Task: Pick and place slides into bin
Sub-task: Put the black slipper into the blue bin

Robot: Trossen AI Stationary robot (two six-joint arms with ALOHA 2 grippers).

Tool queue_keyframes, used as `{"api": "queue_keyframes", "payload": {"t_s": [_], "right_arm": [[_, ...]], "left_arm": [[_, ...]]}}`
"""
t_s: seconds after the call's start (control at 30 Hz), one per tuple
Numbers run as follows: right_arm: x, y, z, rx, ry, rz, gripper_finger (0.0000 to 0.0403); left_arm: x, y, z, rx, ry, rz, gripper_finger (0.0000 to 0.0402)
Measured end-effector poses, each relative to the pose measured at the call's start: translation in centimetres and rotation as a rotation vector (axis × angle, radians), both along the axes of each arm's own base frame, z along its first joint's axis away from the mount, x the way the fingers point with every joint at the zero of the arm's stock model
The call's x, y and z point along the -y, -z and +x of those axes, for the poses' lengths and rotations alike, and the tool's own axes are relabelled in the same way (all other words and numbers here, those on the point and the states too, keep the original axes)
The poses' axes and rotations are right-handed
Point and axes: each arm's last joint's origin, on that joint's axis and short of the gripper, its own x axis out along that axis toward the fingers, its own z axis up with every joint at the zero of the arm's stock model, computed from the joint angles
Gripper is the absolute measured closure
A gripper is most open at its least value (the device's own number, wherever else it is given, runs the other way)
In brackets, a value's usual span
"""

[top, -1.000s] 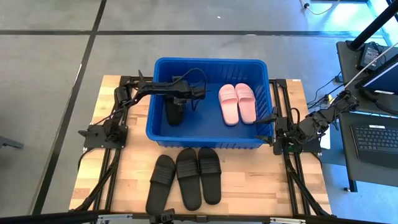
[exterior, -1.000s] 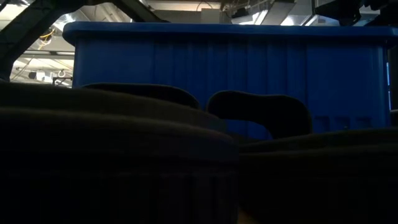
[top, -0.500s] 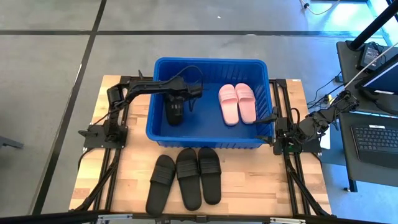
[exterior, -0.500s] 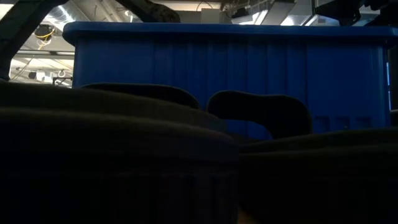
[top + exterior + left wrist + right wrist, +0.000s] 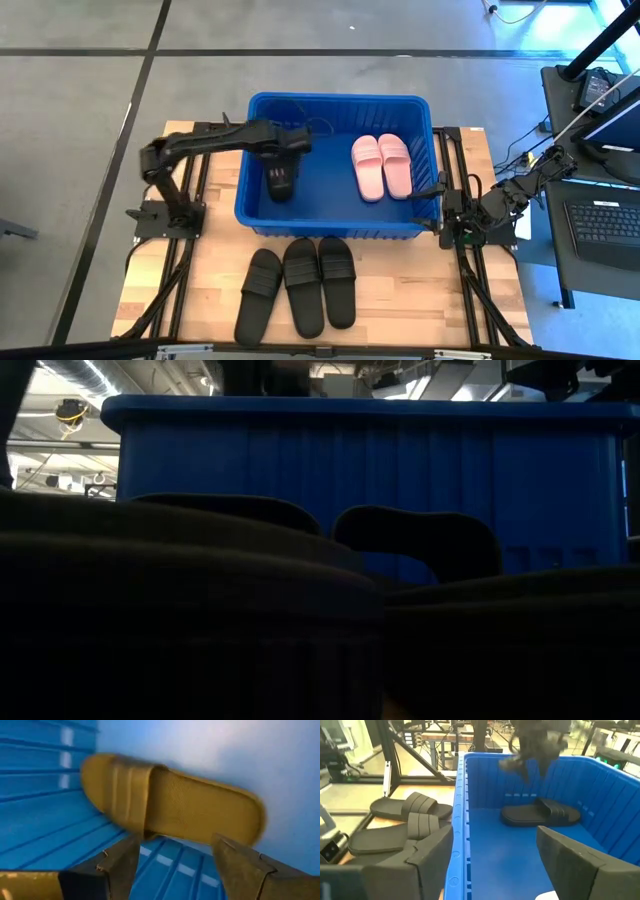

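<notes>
The blue bin stands mid-table. On its floor at the left a black slide lies sole down, strap up, beside the left wall; the left wrist view shows the same slide. A pale pink pair lies sole down at the bin's right. My left gripper hangs open above the black slide, pointing steeply down, its fingers clear of it. Three black slides lie on the wooden table in front of the bin. My right gripper waits open at the bin's right side.
The bin's near wall rises behind the three table slides in the low view. Metal arm frames stand on the table's left and right. A desk with a keyboard stands beyond the right edge. Bare blue floor shows mid-bin.
My left gripper has risen from just above the black slide on the bin floor and drawn back a little toward the table's left edge, tipping more steeply downward. Its fingers have stayed open. The black slide lies where it was.
</notes>
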Motion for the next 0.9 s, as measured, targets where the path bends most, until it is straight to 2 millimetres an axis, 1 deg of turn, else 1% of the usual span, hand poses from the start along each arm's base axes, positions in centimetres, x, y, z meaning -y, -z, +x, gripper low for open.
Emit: {"api": "queue_keyframes", "payload": {"t_s": [0.1, 0.2, 0.3, 0.43, 0.5, 0.6, 0.67, 0.77, 0.9], "right_arm": [[0.0, 0.0, 0.0, -0.003, -0.005, -0.030, 0.0118], [0.0, 0.0, 0.0, -0.007, -0.011, -0.058, 0.0118], [0.0, 0.0, 0.0, -0.010, -0.015, -0.081, 0.0118], [0.0, 0.2, 0.0, -0.024, -0.016, -0.092, 0.0118], [0.0, 0.3, -0.1, -0.031, -0.016, -0.097, 0.0118], [0.0, 0.3, -0.1, -0.040, -0.017, -0.104, 0.0118], [0.0, 0.4, -0.1, -0.043, -0.019, -0.112, 0.0118], [0.0, 0.4, -0.1, -0.045, -0.022, -0.131, 0.0118], [0.1, 0.4, -0.1, -0.046, -0.023, -0.132, 0.0118]], "left_arm": [[1.9, -2.8, -1.0, 0.133, 0.051, 0.002, 0.0162], [4.7, -5.6, -2.0, 0.295, 0.146, -0.049, 0.0162], [7.9, -8.0, -3.2, 0.446, 0.238, -0.140, 0.0162], [12.7, -10.3, -5.1, 0.569, 0.500, -0.266, 0.0162], [15.4, -11.2, -6.1, 0.612, 0.651, -0.288, 0.0162], [19.2, -11.8, -7.2, 0.640, 0.858, -0.292, 0.0162], [21.6, -11.8, -7.7, 0.655, 0.929, -0.277, 0.0162], [25.0, -11.3, -7.8, 0.688, 0.894, -0.211, 0.0162], [28.9, -9.3, -7.6, 0.668, 0.805, -0.151, 0.0162]]}}
